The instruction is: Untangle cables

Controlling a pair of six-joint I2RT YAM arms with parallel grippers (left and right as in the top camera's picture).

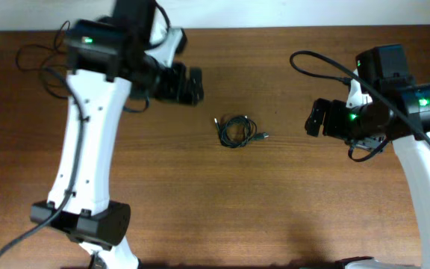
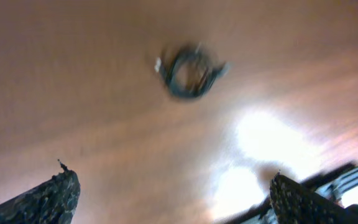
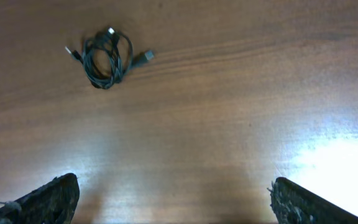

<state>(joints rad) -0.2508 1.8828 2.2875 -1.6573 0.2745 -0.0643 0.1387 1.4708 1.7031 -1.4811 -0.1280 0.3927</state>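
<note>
Gaping wide and empty, both pairs of jaws hang well apart from the coiled cables (image 1: 236,131).

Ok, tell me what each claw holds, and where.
Nothing held. Left claw and right claw are open; the coiled bundle of thin black cables lies untouched between them.

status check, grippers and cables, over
Left gripper open, empty. Right gripper open, empty. One coiled bundle of cables between the two, another cable loose at the back left, untouched. Nothing in the way.
</note>
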